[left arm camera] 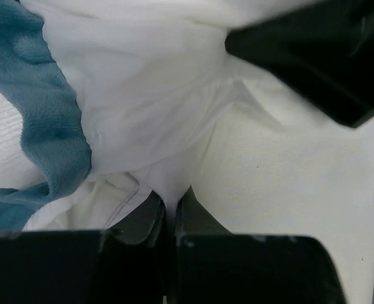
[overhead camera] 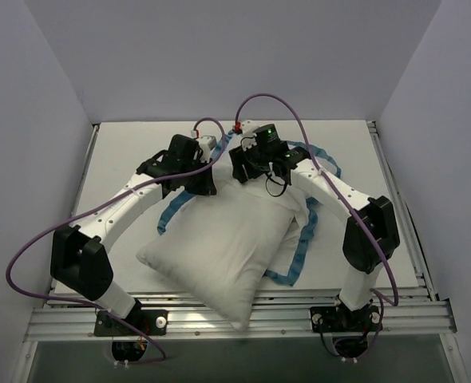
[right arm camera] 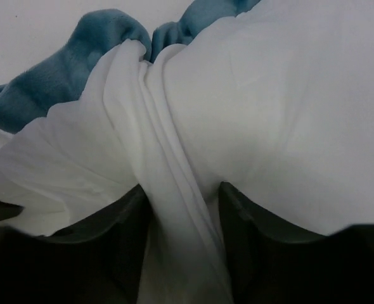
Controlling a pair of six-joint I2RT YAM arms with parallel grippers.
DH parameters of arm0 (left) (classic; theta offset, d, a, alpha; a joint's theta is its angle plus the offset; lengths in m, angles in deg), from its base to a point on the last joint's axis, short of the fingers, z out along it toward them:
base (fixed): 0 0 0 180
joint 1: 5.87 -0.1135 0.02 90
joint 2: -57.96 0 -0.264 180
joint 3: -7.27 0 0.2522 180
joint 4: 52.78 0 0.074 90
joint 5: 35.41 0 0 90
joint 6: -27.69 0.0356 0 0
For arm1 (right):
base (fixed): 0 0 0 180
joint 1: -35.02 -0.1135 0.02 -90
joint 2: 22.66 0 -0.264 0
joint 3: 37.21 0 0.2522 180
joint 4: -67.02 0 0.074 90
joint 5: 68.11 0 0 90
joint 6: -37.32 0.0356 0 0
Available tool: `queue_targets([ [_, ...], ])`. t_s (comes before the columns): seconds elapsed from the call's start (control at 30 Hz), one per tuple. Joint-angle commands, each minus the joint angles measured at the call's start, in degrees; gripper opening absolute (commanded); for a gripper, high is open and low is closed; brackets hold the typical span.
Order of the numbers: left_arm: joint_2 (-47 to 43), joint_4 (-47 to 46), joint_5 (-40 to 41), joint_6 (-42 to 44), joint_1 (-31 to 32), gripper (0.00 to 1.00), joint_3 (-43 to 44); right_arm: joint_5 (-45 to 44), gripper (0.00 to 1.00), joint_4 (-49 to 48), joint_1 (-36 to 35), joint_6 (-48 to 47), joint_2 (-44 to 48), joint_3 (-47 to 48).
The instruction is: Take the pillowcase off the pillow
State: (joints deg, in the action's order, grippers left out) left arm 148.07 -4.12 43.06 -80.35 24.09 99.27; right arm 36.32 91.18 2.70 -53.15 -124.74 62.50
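Observation:
The plain white pillow (overhead camera: 219, 247) lies diagonally across the table, one corner hanging over the front edge. The pillowcase (overhead camera: 303, 235) is bunched round its far end, white inside showing, with its blue ruffle (overhead camera: 168, 214) trailing down both sides. My left gripper (overhead camera: 199, 182) sits at the pillow's far left corner. In the left wrist view it (left arm camera: 171, 197) is shut on a thin fold of the white pillowcase (left arm camera: 149, 114), beside the ruffle (left arm camera: 54, 120). My right gripper (right arm camera: 180, 187) stands open around a bunched fold of pillowcase (right arm camera: 168, 164), below the ruffle (right arm camera: 66, 69).
The white table (overhead camera: 124, 152) is boxed in by pale walls on three sides. A metal rail (overhead camera: 299, 319) runs along the front edge between the arm bases. Purple cables (overhead camera: 283, 108) arc over both wrists. The right gripper's black body (left arm camera: 326, 57) shows close by in the left wrist view.

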Motion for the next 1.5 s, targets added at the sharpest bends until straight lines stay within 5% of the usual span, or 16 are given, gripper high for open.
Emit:
queue_targets([
  [0.0, -3.18, -1.67, 0.19, 1.52, 0.37, 0.02, 1.39, -5.09, 0.35, -1.42, -0.03, -0.59, -0.66, -0.08],
  [0.1, -4.23, 0.34, 1.59, 2.48, 1.16, 0.02, 3.06, -12.92, 0.01, -2.04, 2.16, 2.38, -0.22, -0.52],
  [0.13, -5.11, 2.00, 3.16, 2.92, 1.33, 0.02, 3.41, -15.81, 0.00, -2.13, 3.21, 4.58, 0.30, -0.17],
  [0.4, -14.51, 11.23, 8.97, 3.98, 1.34, 0.02, 6.75, -26.47, 0.00, 2.08, 19.02, 14.79, 4.87, 4.04],
  [0.8, -29.02, 22.40, 13.02, 1.34, 0.63, 0.02, 7.02, -31.14, 0.00, 7.97, 38.55, 26.13, 11.64, 3.61],
  [0.93, -31.04, 24.69, 13.55, 1.52, 0.46, 0.02, 6.84, -29.56, 0.00, 8.15, 42.33, 28.07, 12.17, 3.26],
  [1.17, -26.31, 16.81, 11.53, -0.06, 0.19, 0.02, 3.24, -9.43, 0.00, -1.25, 36.73, 26.49, 14.90, -2.98],
  [1.27, -20.69, 8.98, 9.07, -1.21, 0.19, 0.02, 1.66, -7.32, 0.11, -1.60, 29.87, 24.64, 14.63, -4.03],
  [1.3, -18.93, 6.00, 10.37, -1.21, 0.19, 0.02, 1.74, -6.36, 0.27, -1.95, 27.85, 24.55, 15.07, -5.26],
  [1.37, -14.01, 3.61, 12.31, -0.42, 0.02, 0.05, 3.66, -6.17, 0.39, -2.04, 26.78, 24.64, 15.86, -6.49],
  [1.43, -10.06, 0.45, 14.85, 1.77, 0.02, 0.22, 5.34, -5.91, 0.56, -1.96, 25.47, 24.20, 17.79, -8.42],
  [1.47, -9.08, -0.43, 15.30, 2.48, 0.02, 0.47, 7.00, -6.09, 0.63, -1.09, 25.20, 23.77, 18.58, -8.87],
])
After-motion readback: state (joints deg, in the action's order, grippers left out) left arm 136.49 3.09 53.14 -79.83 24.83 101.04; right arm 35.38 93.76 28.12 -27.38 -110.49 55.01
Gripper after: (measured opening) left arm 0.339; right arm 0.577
